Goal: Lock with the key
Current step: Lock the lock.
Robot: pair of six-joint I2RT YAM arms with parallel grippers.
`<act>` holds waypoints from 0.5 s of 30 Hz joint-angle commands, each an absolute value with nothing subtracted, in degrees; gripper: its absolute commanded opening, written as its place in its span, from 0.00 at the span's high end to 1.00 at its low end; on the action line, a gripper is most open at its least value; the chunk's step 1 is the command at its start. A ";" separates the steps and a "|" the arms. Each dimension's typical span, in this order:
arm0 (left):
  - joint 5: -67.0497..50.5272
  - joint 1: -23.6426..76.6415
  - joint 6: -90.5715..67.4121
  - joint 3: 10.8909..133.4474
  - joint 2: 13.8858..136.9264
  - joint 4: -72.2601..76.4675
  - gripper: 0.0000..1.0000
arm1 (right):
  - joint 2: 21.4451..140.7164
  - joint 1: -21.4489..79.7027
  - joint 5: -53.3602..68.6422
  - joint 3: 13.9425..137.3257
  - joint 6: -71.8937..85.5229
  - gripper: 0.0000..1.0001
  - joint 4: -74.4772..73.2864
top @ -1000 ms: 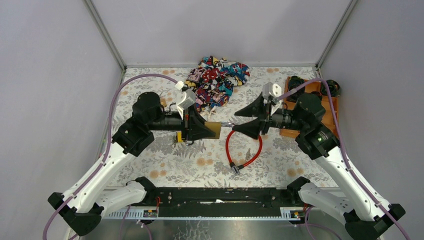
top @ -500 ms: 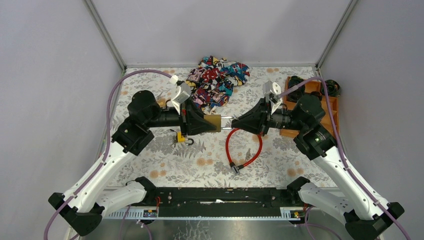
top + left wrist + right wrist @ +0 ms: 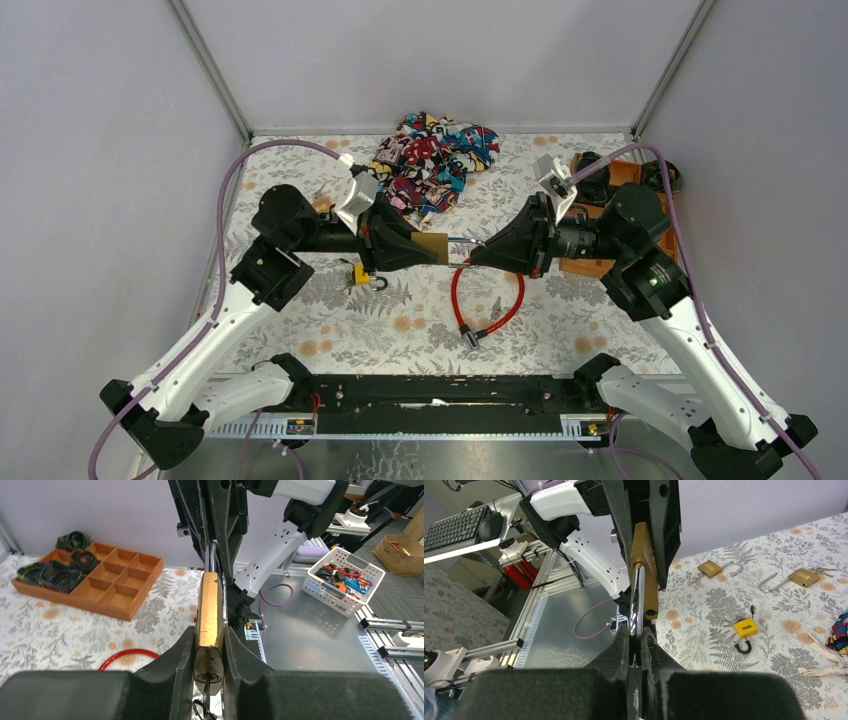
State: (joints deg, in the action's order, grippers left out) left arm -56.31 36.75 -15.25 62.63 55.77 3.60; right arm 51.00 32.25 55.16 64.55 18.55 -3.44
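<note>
Clamps padlock point(image 3: 210, 605) body in left gripper point(image 3: 420, 248); pinches shackle point(image 3: 637, 595) in right gripper point(image 3: 478, 255), closed tight, straight opposite. Keep body steady, press shackle squarely home, no twisting. Cannot make out key.

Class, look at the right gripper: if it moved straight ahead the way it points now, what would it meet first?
The brass padlock body, directly ahead. The right gripper is shut on its shackle, and the left gripper holds the body just beyond.
</note>
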 commanded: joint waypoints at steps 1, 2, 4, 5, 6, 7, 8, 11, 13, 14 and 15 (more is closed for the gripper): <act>-61.90 38.18 -21.72 61.93 55.91 21.06 1.00 | 48.55 32.24 53.10 66.46 20.04 1.00 0.44; -61.91 38.61 -22.08 61.84 56.16 21.73 1.00 | 47.88 32.25 52.15 66.12 19.79 1.00 1.87; -61.41 39.57 -22.78 61.68 56.45 22.59 1.00 | 47.08 32.19 50.96 65.22 19.99 1.00 4.05; -61.26 39.89 -23.29 61.54 56.57 23.39 1.00 | 46.95 32.23 50.63 65.00 20.17 1.00 4.75; -61.25 40.23 -23.75 61.45 56.72 24.14 1.00 | 46.94 32.23 50.37 64.81 20.27 1.00 5.24; -61.37 40.51 -24.07 61.29 56.85 24.72 1.00 | 46.93 32.21 50.10 64.78 20.07 1.00 5.38; -61.90 40.67 -24.34 61.26 56.98 25.16 1.00 | 46.94 32.22 49.85 64.89 19.20 1.00 4.94; -63.63 40.78 -24.49 61.32 57.04 25.37 1.00 | 47.15 32.20 47.46 66.85 13.44 1.00 -1.30; -64.40 40.78 -24.22 61.75 57.13 24.51 1.00 | 47.47 32.21 46.02 68.57 9.90 1.00 -5.04; -64.44 40.74 -24.25 62.05 57.25 23.92 1.00 | 47.77 32.22 45.69 69.14 8.96 1.00 -5.78; -64.45 40.73 -24.26 62.20 57.32 23.49 1.00 | 48.04 32.20 45.61 69.58 8.61 1.00 -5.88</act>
State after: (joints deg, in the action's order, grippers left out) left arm -58.00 39.44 -22.46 60.88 58.37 17.12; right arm 47.07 32.47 51.94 65.45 14.85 -5.26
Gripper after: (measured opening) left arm 0.263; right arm 0.066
